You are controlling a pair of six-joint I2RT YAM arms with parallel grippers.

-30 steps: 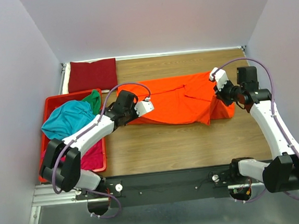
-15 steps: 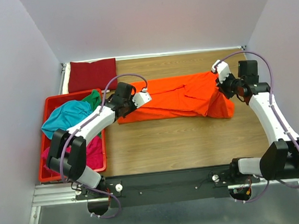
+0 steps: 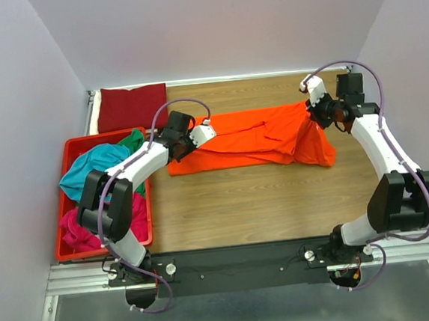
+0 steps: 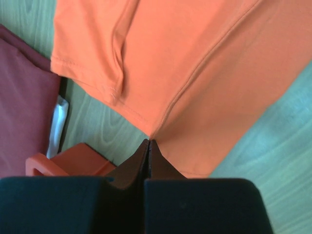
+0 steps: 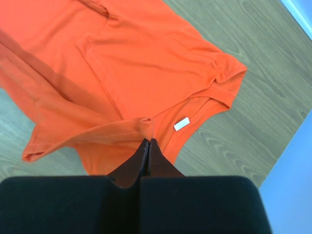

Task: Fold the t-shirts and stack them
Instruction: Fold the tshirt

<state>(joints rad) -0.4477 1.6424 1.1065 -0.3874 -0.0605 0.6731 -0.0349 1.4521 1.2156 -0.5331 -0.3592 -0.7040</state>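
A bright orange t-shirt (image 3: 250, 138) lies stretched left to right across the back half of the table. My left gripper (image 3: 174, 150) is shut on its left hem, and the pinch shows in the left wrist view (image 4: 148, 141). At the right end, my right gripper (image 3: 309, 110) is shut on a bunched hem of the same shirt (image 5: 136, 58) and holds it lifted, with the neck label (image 5: 181, 124) below. A folded dark red t-shirt (image 3: 132, 106) lies at the back left corner. Teal (image 3: 95, 171), green (image 3: 132, 141) and magenta (image 3: 74, 233) t-shirts are heaped in the crate.
The red plastic crate (image 3: 73, 145) stands at the table's left edge, close beside my left arm; its corner (image 4: 63, 163) shows just left of the left fingers. Grey walls close in the back and both sides. Bare wood lies between the orange shirt and the arm bases.
Both grippers have moved toward the back of the table, drawing the orange shirt with them. The shirt now lies farther back as a narrower, tauter band.
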